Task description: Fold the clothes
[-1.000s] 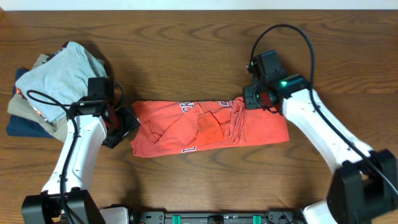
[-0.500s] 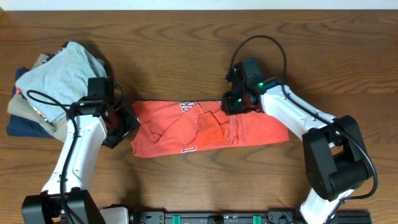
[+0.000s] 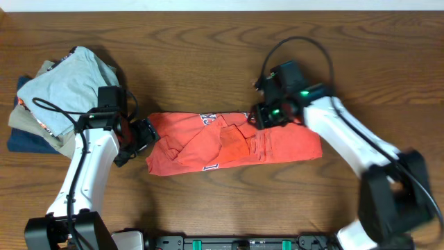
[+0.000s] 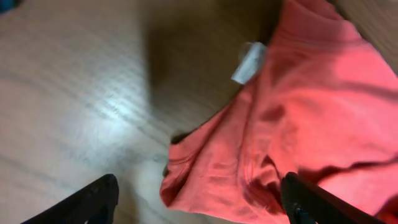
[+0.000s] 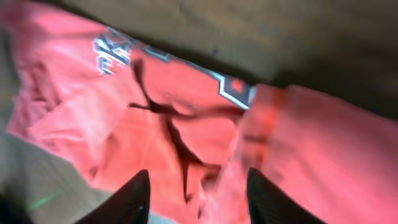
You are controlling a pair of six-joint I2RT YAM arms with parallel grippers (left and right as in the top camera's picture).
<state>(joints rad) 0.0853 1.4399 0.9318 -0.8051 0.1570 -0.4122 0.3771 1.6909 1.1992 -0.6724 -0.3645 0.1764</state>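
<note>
The red T-shirt (image 3: 236,142) lies on the wooden table (image 3: 208,48), about in the middle, between the two arms. It is folded into a long band that runs from left to right, and it is not flat: there are creases and a loose flap in the centre. Parts of the white lettering (image 3: 208,118) show on the upper edge and on the lower edge of the band.

The left gripper (image 3: 142,135) is at the left end of the shirt, just beside the cloth. In the left wrist view its two fingers (image 4: 102,196) stand wide apart and nothing is between them; the pincer is released. Below it the edge of the shirt is seen, with the small white neck tag (image 4: 249,62) next to the collar.

The right gripper (image 3: 260,118) hangs over the upper edge of the shirt, right of the centre. The right wrist view is blurred, but its fingers (image 5: 134,196) are apart and the wrinkled cloth lies under them, not pinched.

No container is on the table. At the far left there is a pile of folded garments (image 3: 55,97), apart from the shirt: a light blue-grey piece (image 3: 69,83) on top, a khaki one (image 3: 28,123) and a navy one (image 3: 21,142) under it.
</note>
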